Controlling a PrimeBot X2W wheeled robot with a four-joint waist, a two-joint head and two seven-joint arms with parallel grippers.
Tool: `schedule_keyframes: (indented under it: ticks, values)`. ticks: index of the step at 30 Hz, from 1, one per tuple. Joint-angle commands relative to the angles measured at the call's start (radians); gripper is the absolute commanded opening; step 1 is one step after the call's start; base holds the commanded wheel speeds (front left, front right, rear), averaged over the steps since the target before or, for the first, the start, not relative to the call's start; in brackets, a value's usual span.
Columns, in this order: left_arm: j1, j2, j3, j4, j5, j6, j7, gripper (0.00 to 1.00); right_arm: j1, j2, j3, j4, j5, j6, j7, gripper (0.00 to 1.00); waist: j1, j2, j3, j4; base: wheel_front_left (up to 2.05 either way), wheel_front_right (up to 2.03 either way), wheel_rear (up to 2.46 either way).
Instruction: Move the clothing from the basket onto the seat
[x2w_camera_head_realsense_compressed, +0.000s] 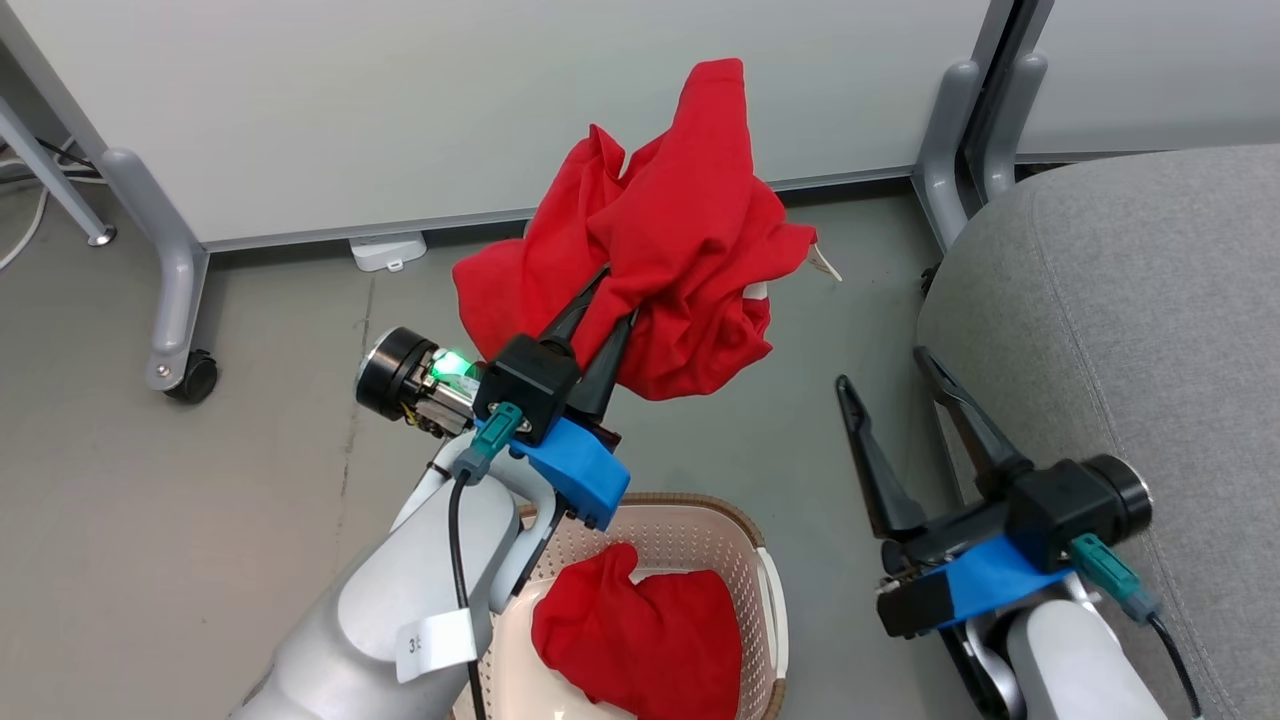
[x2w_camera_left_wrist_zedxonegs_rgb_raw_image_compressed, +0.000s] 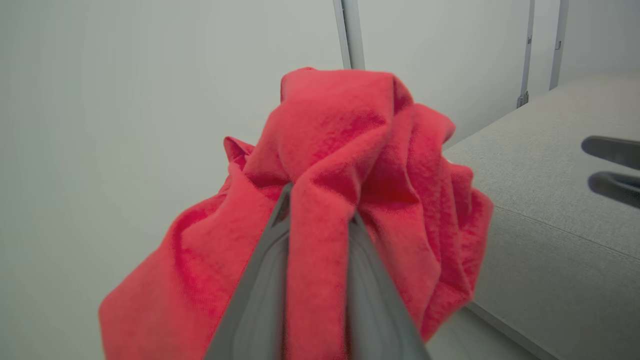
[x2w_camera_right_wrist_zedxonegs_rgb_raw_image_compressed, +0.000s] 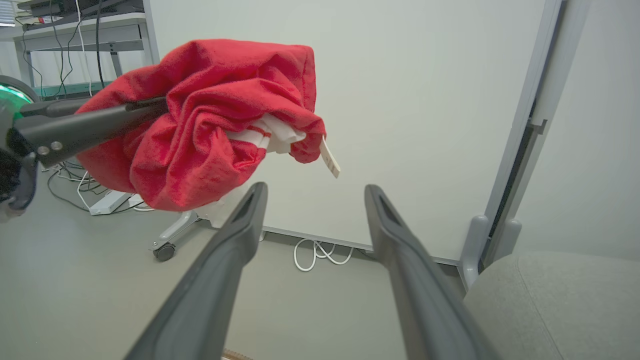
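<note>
Grey floor (x2w_camera_head_realsense_compressed: 250, 480), pale partition panels (x2w_camera_head_realsense_compressed: 400, 100) behind. Mid-task, by the look of it: one bunched red garment (x2w_camera_head_realsense_compressed: 660, 250) up in the air, clamped in the left gripper (x2w_camera_head_realsense_compressed: 615, 295), jaws pressed together on a fold, cloth draping round and past the tips, white tag (x2w_camera_head_realsense_compressed: 825, 262) dangling off to the right. Below and behind that gripper's wrist, the cream basket (x2w_camera_head_realsense_compressed: 765, 560), with a second red garment (x2w_camera_head_realsense_compressed: 640, 630) lying inside, yet to be fetched. Off to the gripper's right, the grey seat (x2w_camera_head_realsense_compressed: 1130, 300), with nothing red on the part in view, so likely no piece delivered so far. Just beside the seat's edge, the right gripper (x2w_camera_head_realsense_compressed: 885, 370), spread wide, holding nothing.
</note>
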Motion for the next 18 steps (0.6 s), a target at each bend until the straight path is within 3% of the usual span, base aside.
schedule_keyframes:
  ticks: [1, 10, 18]
  values:
    - [0.000, 0.002, 0.007, -0.004, 0.006, -0.004, -0.005, 0.00, -0.022, -0.010, 0.023, -0.007, 0.009, 0.000, -0.001, 1.00, 0.0001, 0.0000, 0.003, -0.001, 0.00, 0.00, 0.00]
    - [-0.014, -0.011, 0.004, -0.006, 0.018, -0.010, -0.005, 0.00, -0.104, -0.024, 0.179, 0.009, 0.028, 0.000, -0.001, 1.00, 0.0001, 0.0000, 0.021, 0.003, 0.00, 0.00, 0.00]
    - [-0.028, -0.023, -0.001, -0.009, 0.032, -0.018, -0.005, 0.00, -0.175, -0.018, 0.219, 0.078, 0.043, 0.000, 0.000, 1.00, 0.0001, 0.0000, 0.043, 0.015, 0.00, 0.00, 0.00]
